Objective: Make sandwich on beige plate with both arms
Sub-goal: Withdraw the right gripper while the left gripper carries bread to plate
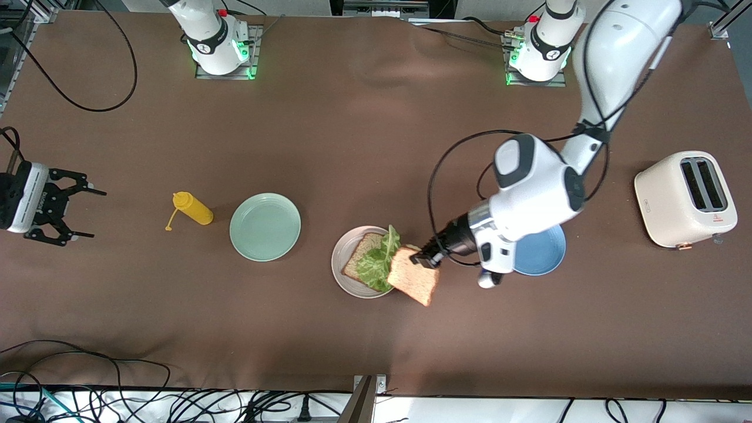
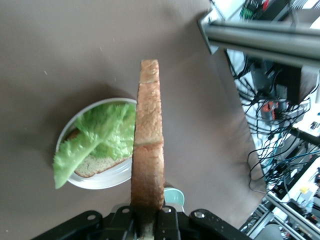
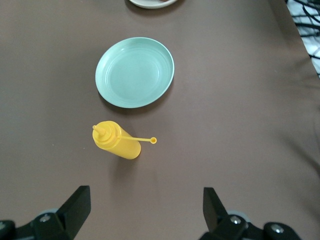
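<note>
My left gripper [image 1: 424, 257] hangs over the edge of the beige plate [image 1: 339, 261] on the side toward the left arm's end of the tabletop [image 1: 364, 147]. Its fingers [image 2: 167, 220] are pinched tight on one corner of the top bread slice [image 1: 413, 283], which hangs tilted in the air, partly over the plate's rim and partly over bare cloth. In the left wrist view the slice [image 2: 148, 150] shows edge-on, standing out straight from my fingers.

On the beige plate lies the bottom bread slice [image 1: 359, 259], flat, with the lettuce leaf [image 1: 379, 261] draped across it; the leaf's tip reaches past the plate's rim on the side farther from the front camera. Whether the held slice touches the lettuce I cannot tell.

My right gripper [image 1: 61, 214] waits at the right arm's end of the tabletop, fingers [image 3: 75, 210] spread wide and holding nothing. Beneath it are the yellow squeeze bottle [image 1: 194, 208], standing upright, and just beside that the mint green plate [image 1: 265, 227].

The blue plate [image 1: 543, 258] sits under my left wrist. The cream toaster [image 1: 684, 198] stands near the left arm's end.
</note>
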